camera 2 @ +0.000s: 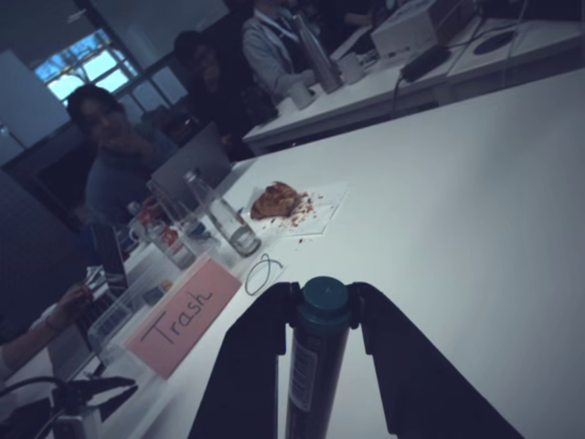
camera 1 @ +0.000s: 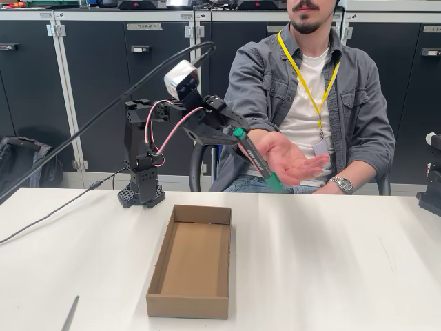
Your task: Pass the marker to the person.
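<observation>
Fixed view: end effector (camera 1: pixel 236 132) pinches marker (camera 1: pixel 253 157) near green top, held above desk's far edge; lower tip just over person's open hand (camera 1: pixel 289 157). Handover nearly done; release left. Wrist view: fingers (camera 2: pixel 265 347) clamp marker (camera 2: pixel 315 357) both sides.

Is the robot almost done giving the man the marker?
Nearly. Done: the claw has the marker lifted off the table and stretched toward the person. In hand: the claw grips it by one end, the other end at his open hand. Left: his fingers haven't closed on it, and the claw must let go.
</observation>
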You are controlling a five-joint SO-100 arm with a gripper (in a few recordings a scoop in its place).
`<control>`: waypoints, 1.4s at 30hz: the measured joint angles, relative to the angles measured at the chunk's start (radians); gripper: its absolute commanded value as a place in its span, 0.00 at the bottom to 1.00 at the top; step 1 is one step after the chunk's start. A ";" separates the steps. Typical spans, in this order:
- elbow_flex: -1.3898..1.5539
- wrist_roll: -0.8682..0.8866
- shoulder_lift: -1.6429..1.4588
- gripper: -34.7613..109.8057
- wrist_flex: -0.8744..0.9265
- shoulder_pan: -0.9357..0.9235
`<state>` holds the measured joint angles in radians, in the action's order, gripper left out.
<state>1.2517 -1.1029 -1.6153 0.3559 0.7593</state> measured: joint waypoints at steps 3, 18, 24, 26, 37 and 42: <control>0.000 -0.029 0.000 0.21 -0.025 0.077; 0.147 -0.144 -0.017 0.21 -0.166 0.222; 0.204 -0.166 -0.054 0.21 -0.192 0.252; 0.215 -0.166 -0.060 0.21 -0.193 0.259; 0.232 -0.166 -0.072 0.28 -0.202 0.268; 0.264 -0.158 -0.074 0.49 -0.259 0.270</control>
<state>1.5156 -1.2609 -1.6889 0.0966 1.0293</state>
